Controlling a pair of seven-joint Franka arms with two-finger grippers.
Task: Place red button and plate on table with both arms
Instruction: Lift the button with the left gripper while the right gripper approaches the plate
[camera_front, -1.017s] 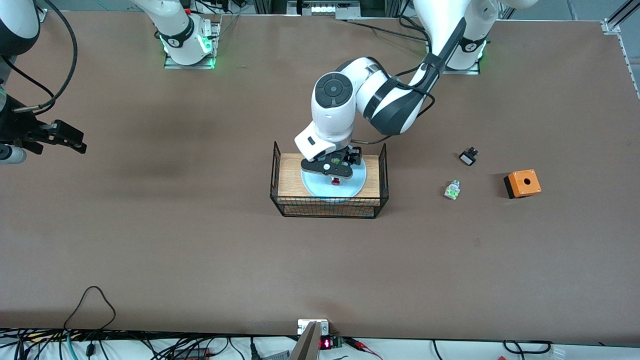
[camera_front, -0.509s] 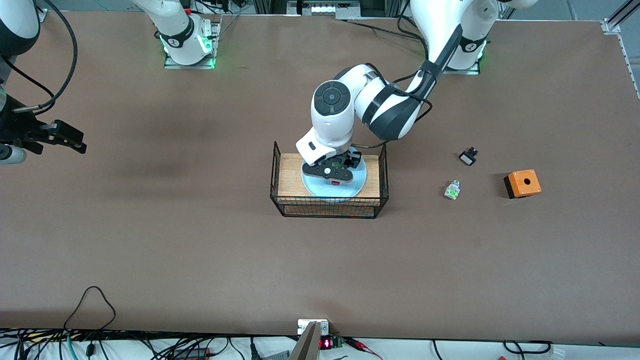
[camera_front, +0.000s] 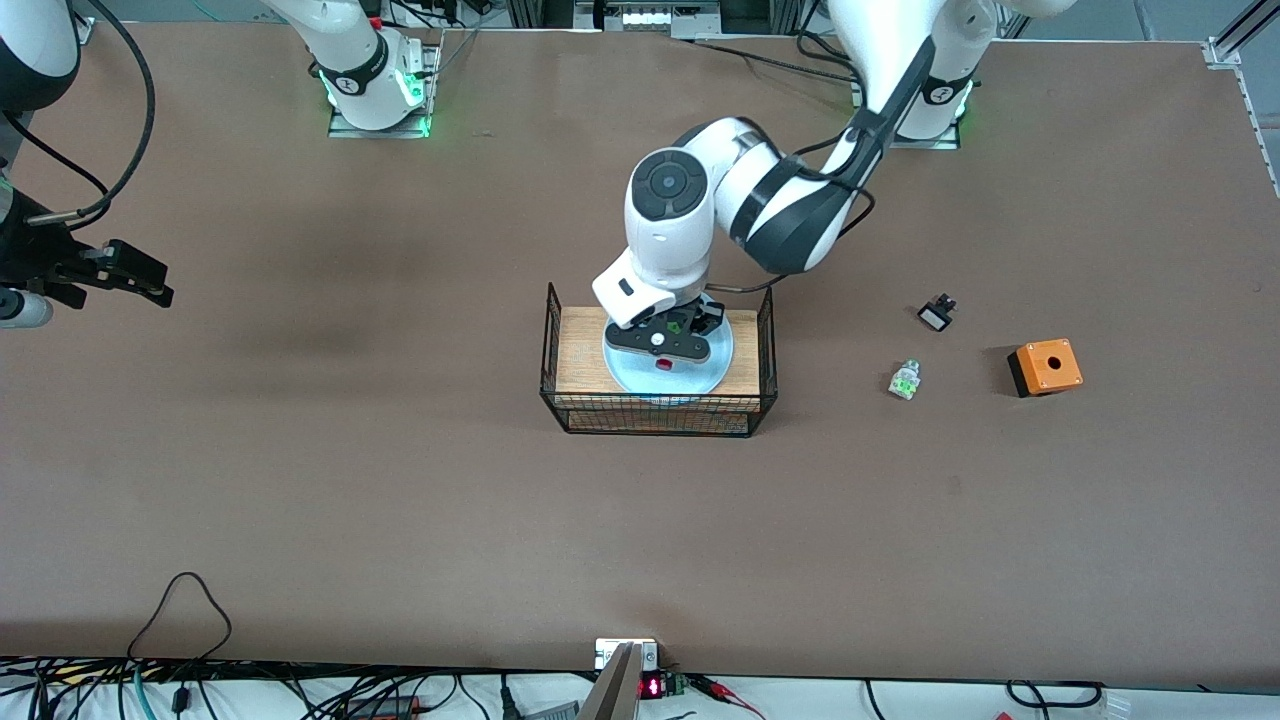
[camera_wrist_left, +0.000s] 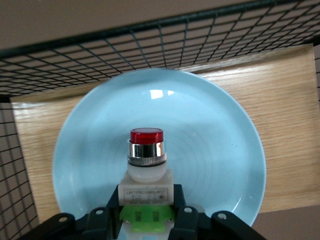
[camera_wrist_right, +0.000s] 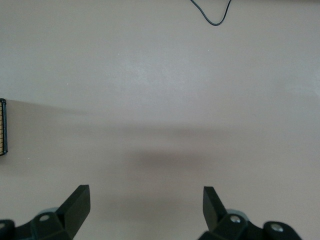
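Note:
The pale-blue plate (camera_front: 715, 374) (camera_wrist_left: 210, 150) lies on the wooden top inside the black wire basket (camera_front: 660, 416) at the middle of the brown table (camera_front: 400, 480). My left gripper (camera_front: 667, 346) (camera_wrist_left: 146, 201) is down over the plate and shut on the red button (camera_wrist_left: 146, 167). Its black fingers (camera_wrist_left: 113, 201) clamp the whitish body just ahead of the green tab, and the red cap (camera_front: 664, 365) points away from the hand. Whether the button still touches the plate I cannot tell. My right gripper (camera_front: 140, 278) (camera_wrist_right: 145, 197) waits open over bare table at the right arm's end.
Toward the left arm's end lie a green-tabbed part (camera_front: 905, 381), a small black part (camera_front: 936, 314) and an orange box with a hole (camera_front: 1045, 366). The basket's wire walls (camera_wrist_left: 150, 40) rise around the plate. A black cable loop (camera_front: 185, 600) lies near the front edge.
My left gripper has closed from wide open onto the red button over the plate, and its arm has shifted slightly. The right arm has not moved.

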